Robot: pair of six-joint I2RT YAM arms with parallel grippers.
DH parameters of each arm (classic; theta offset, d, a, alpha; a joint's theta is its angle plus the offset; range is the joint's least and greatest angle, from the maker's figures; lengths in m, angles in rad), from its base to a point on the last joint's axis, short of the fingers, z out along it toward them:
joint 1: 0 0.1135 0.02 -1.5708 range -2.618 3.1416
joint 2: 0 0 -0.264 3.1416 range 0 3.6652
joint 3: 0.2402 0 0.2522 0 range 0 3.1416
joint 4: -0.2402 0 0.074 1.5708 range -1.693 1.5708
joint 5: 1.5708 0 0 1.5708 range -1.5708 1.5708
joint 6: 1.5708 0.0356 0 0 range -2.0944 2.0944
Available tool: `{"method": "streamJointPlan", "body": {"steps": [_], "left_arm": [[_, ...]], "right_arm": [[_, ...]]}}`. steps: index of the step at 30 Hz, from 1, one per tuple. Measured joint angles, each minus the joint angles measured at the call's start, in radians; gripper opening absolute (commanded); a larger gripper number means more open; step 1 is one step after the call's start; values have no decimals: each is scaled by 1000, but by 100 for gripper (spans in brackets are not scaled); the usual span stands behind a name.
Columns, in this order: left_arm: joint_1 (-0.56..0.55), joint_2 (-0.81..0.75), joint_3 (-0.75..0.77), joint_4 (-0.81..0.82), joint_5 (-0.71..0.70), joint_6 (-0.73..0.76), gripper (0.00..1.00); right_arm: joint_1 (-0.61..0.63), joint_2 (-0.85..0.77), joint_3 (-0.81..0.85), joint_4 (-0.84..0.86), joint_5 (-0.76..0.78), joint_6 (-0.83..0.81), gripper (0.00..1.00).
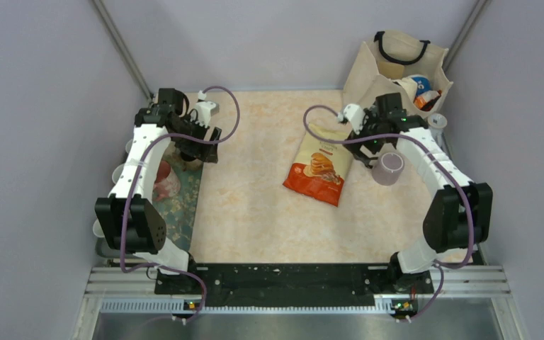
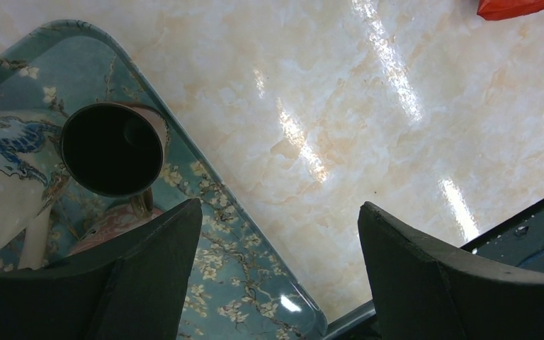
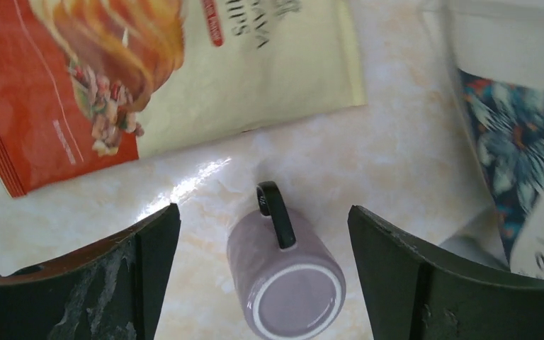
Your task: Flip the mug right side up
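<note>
From above, both arms reach forward with bent elbows: the left gripper [image 1: 207, 144] hangs over the far end of one patterned tray [image 1: 188, 202], and the right gripper [image 1: 370, 138] is just above one lilac mug [image 1: 389, 168]. The mug stands on the table [image 1: 255, 212] between one snack bag [image 1: 319, 166] and one tote bag [image 1: 368, 71]. In the left wrist view the fingers [image 2: 149, 276] are spread wide and hold nothing — a dark cup [image 2: 112, 149] and a white cup [image 2: 0, 205] stand on the tray beside them. In the right wrist view the fingers [image 3: 425, 276] are just as wide apart and touch nothing; the mug sits between them, bottom up (handle toward the snack bag).
</note>
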Motion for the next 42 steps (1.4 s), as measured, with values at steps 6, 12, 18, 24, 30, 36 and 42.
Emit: {"method": "streamJointPlan", "body": {"steps": [6, 12, 18, 24, 30, 36, 42], "left_arm": [[0, 0, 0, -7, -8, 0, 85], [0, 0, 0, -10, -13, 0, 85], [0, 0, 0, -16, -25, 5, 85], [0, -6, -6, -17, -47, 21, 85], [0, -11, -11, -17, -50, 27, 85], [0, -11, -11, -17, -50, 31, 85], [0, -11, -11, -17, -49, 36, 85]], "right_arm": [[43, 190, 35, -153, 79, -307, 88], [42, 323, 82, -185, 203, -416, 87], [42, 442, 132, -188, 233, -431, 80], [27, 496, 196, -224, 239, -417, 65], [16, 497, 240, -281, 237, -401, 65], [11, 507, 248, -312, 233, -395, 62], [10, 566, 249, -314, 223, -384, 28]]}}
